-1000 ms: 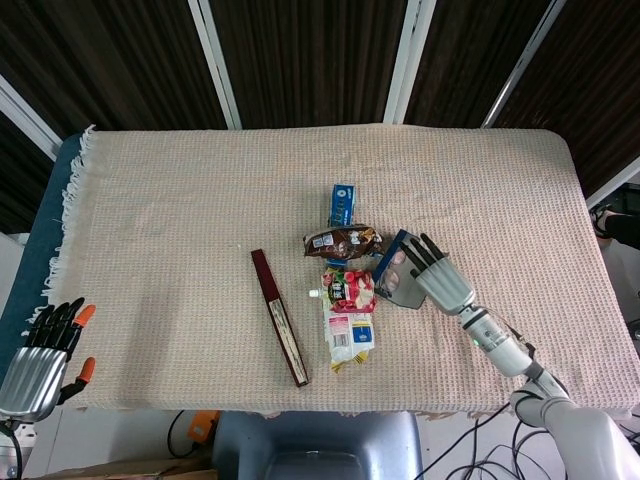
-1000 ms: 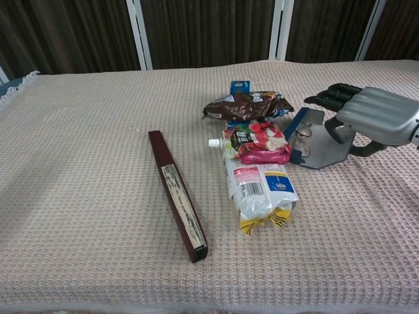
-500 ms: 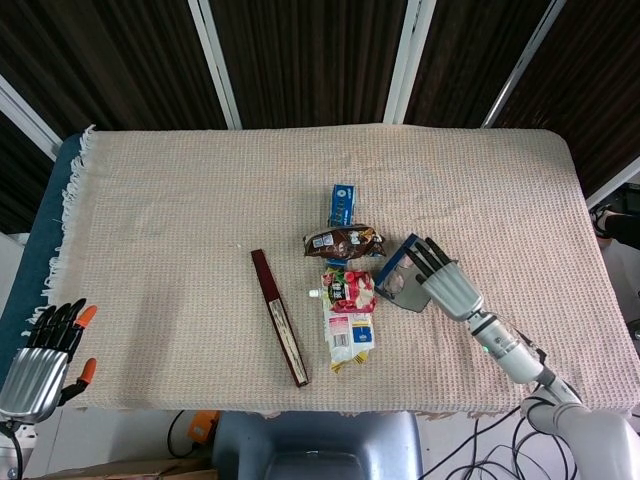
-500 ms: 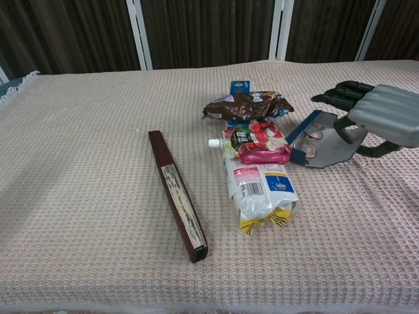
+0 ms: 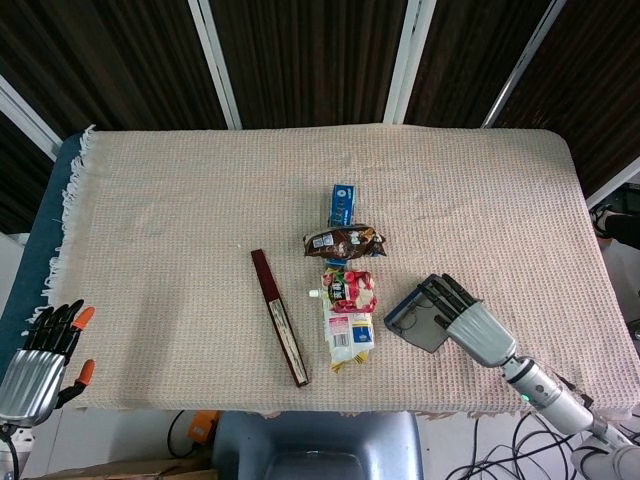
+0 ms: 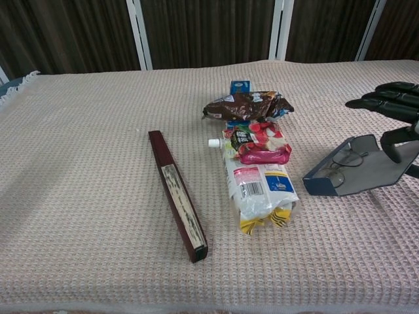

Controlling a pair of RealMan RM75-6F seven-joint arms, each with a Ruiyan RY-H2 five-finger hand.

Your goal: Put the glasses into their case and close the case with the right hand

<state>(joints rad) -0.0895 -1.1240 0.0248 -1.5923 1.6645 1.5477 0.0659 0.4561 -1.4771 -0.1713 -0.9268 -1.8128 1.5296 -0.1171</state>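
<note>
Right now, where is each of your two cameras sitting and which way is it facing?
Head view: high above the near edge, looking steeply down on the whole table; shows the left hand off the near-left corner and the right hand on the glasses case.
Chest view: low at the near edge, looking across the table toward the dark curtains; only the right hand shows.
Shared: the right hand, the glasses case, the snack packets, the long dark box.

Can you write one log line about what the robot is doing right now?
right hand: holds open glasses case | glasses: inside case | left hand: idle, off table
</note>
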